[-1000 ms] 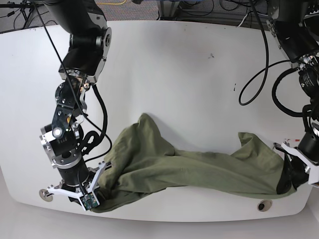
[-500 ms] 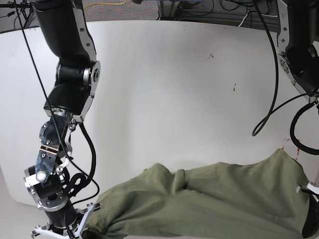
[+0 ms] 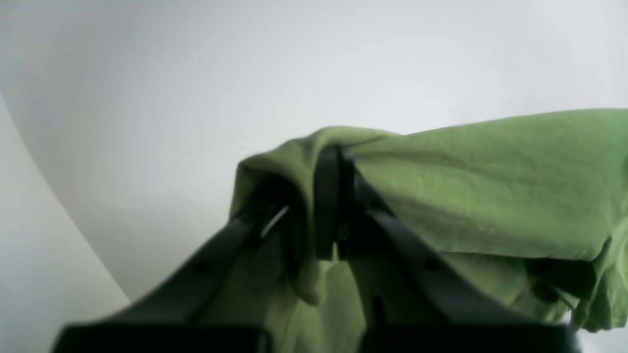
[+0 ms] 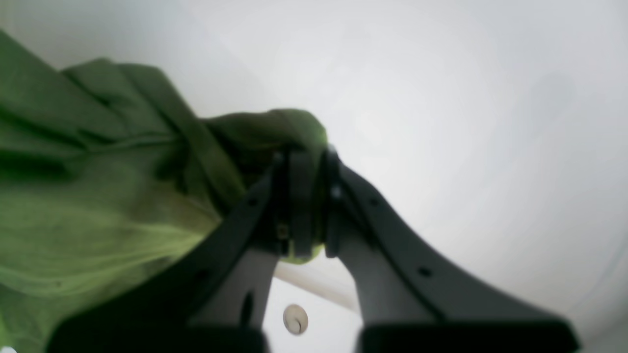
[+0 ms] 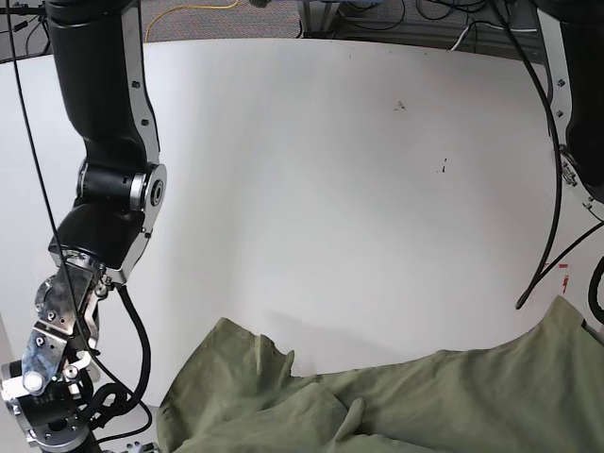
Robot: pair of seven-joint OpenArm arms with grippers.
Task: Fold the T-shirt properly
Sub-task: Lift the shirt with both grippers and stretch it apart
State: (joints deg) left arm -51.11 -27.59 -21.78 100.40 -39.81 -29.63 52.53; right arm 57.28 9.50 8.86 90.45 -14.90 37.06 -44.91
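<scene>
Both grippers clamp T-shirt [image 5: 425,401] | long axis spans left-right, lifted

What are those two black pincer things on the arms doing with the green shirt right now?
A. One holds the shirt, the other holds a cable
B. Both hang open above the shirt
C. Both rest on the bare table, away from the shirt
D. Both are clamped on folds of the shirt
D: in each wrist view, the left tool and right tool have jaws shut on bunched green cloth of the T-shirt.
</scene>
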